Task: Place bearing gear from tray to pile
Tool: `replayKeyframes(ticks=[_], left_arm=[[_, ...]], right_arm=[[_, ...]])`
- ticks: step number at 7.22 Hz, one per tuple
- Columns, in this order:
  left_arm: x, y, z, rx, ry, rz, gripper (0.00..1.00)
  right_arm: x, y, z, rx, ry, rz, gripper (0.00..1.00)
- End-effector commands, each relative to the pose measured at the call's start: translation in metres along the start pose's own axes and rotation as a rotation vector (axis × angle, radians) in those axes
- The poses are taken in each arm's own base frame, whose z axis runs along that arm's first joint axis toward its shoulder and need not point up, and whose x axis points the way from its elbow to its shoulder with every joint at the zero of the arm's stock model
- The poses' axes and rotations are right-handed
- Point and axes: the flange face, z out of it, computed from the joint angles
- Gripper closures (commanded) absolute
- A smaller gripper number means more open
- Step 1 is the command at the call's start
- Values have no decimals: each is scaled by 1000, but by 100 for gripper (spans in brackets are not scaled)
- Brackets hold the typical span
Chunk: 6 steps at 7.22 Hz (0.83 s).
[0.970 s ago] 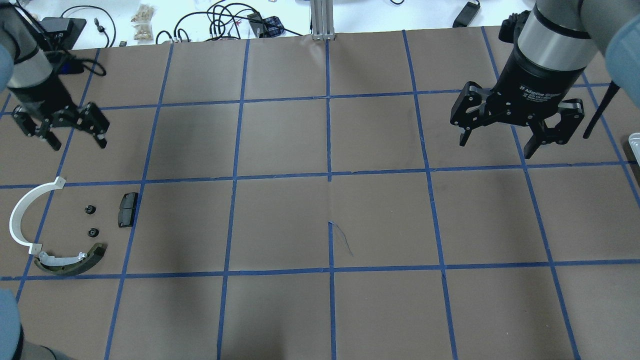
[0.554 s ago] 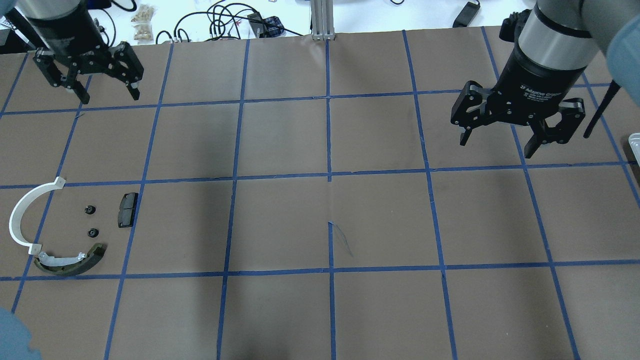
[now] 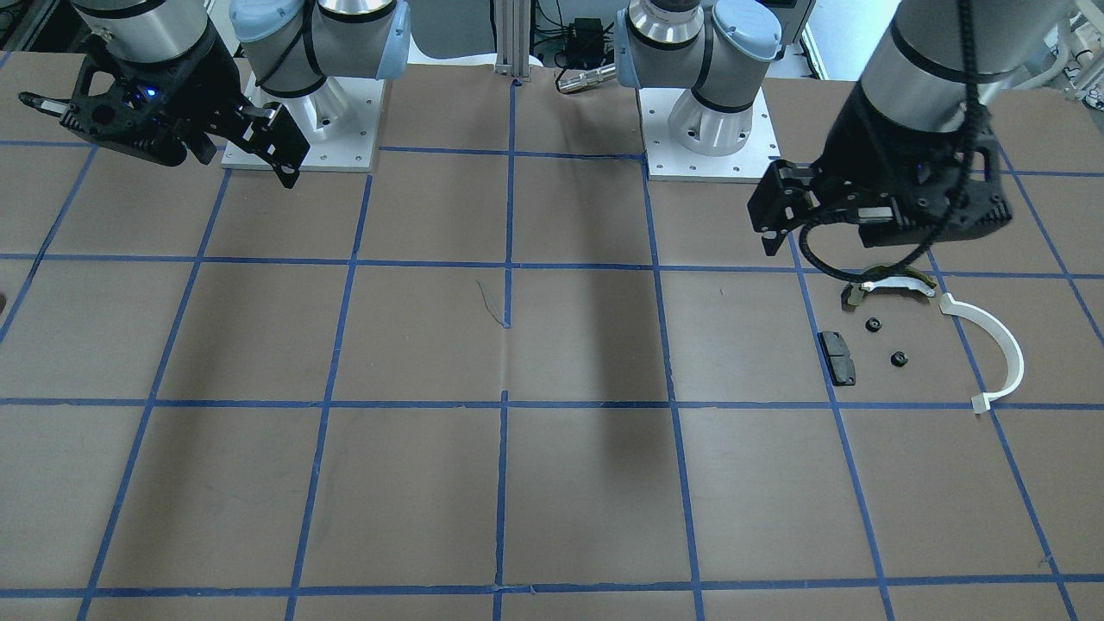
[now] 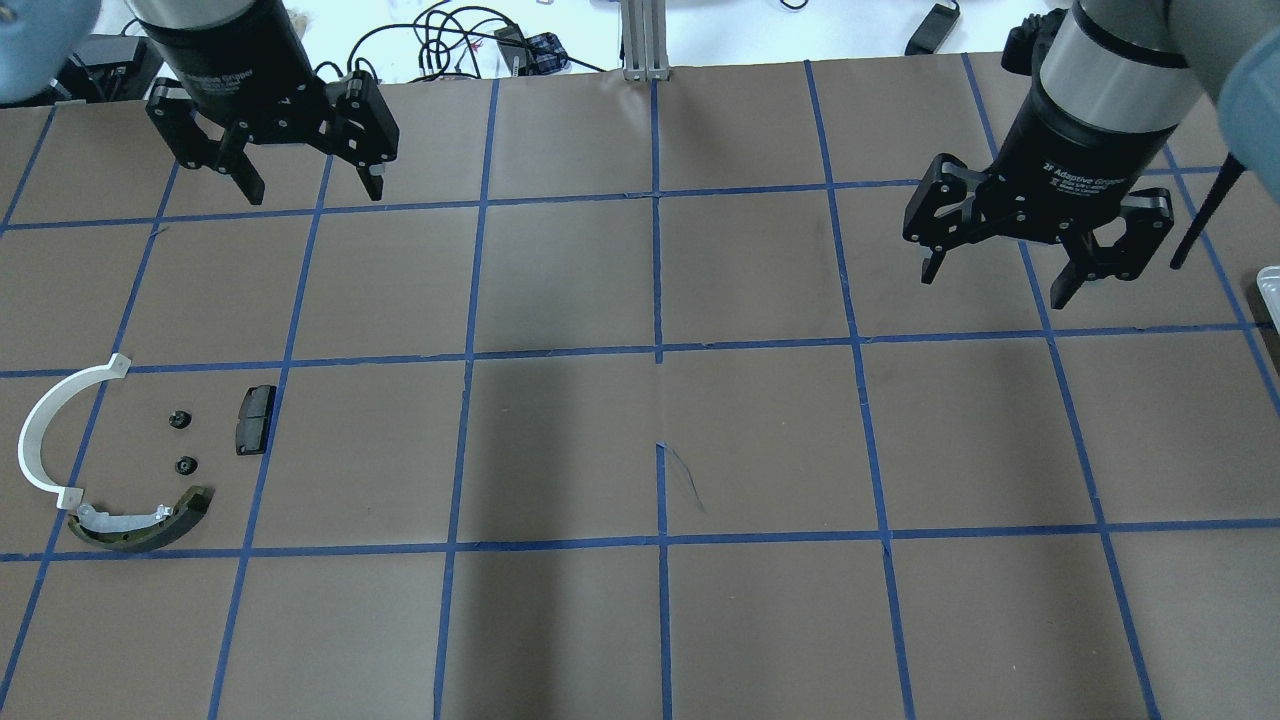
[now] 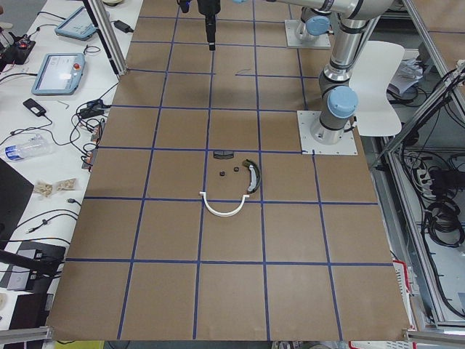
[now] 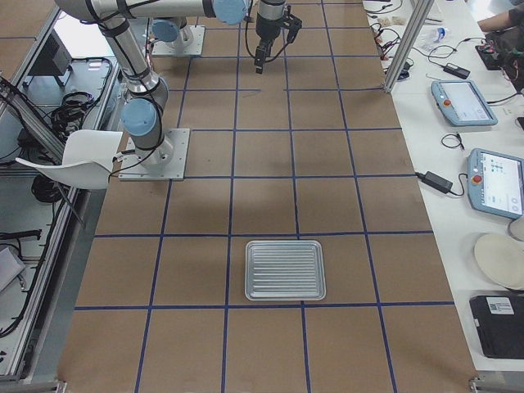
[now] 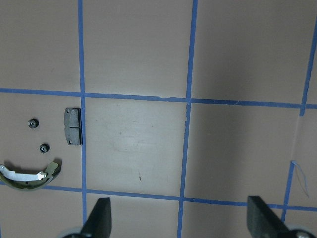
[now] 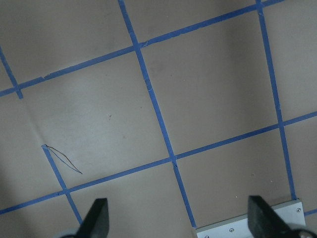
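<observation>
Two small black bearing gears (image 4: 179, 420) (image 4: 186, 465) lie in the pile at the table's left, between a white half-ring (image 4: 40, 430), an olive-and-white shoe (image 4: 145, 525) and a black pad (image 4: 255, 420). The left wrist view shows the gears (image 7: 33, 123), the pad (image 7: 73, 126) and the shoe (image 7: 29, 174). My left gripper (image 4: 312, 190) is open and empty, high and far beyond the pile. My right gripper (image 4: 995, 285) is open and empty over the table's right side. The silver tray (image 6: 285, 270) holds nothing in the exterior right view.
The tray's corner shows at the overhead view's right edge (image 4: 1270, 285). Cables and small gear lie beyond the table's far edge (image 4: 450, 45). Blue tape lines grid the brown table.
My left gripper has moved away from the pile, toward the far edge and to the right, still open. The right gripper has barely shifted. The pile has not changed.
</observation>
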Motion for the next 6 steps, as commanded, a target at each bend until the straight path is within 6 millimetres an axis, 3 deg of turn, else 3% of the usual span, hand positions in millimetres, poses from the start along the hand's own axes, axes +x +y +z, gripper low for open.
replayKeyframes(ticks=[1, 2, 6], left_arm=[[1, 34, 23, 76, 4, -10, 0], [-8, 40, 18, 77, 13, -27, 0], [-3, 30, 6, 90, 68, -17, 0]], right_arm=[[-1, 0, -1, 1, -7, 1, 0], [-1, 1, -1, 2, -9, 1, 0], [0, 3, -4, 9, -6, -1, 0]])
